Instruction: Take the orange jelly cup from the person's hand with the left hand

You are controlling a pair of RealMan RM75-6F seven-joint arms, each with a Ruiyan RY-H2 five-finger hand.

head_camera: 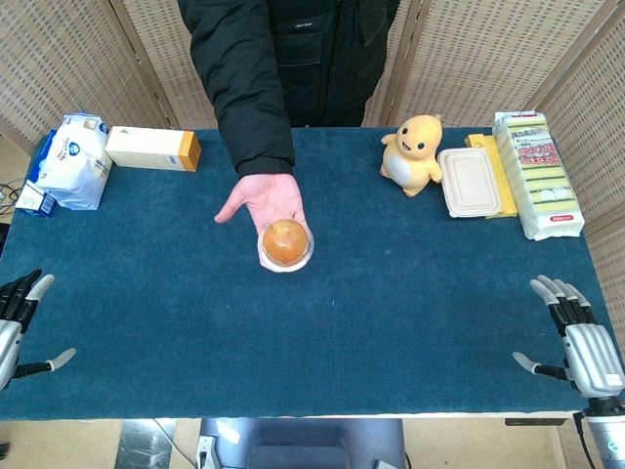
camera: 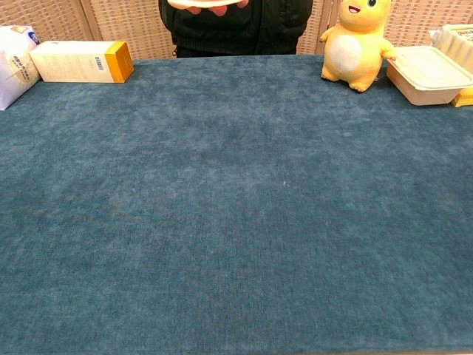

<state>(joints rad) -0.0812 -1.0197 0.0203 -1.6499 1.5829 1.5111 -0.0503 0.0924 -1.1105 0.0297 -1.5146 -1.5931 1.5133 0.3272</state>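
The orange jelly cup [head_camera: 285,241] lies on the upturned palm of the person's hand [head_camera: 262,198], held out over the middle of the blue table [head_camera: 391,293]. In the chest view only the underside of that person's hand [camera: 207,4] shows at the top edge. My left hand [head_camera: 20,327] hovers at the table's near left corner, fingers spread, holding nothing, far from the cup. At the near right corner my right hand [head_camera: 576,337] is likewise open and empty. Neither hand appears in the chest view.
A white bag [head_camera: 73,161] and a cream box [head_camera: 153,149] sit at the back left. A yellow plush toy [head_camera: 415,154], a lidded white container [head_camera: 469,182] and a pack of sponges [head_camera: 537,174] stand at the back right.
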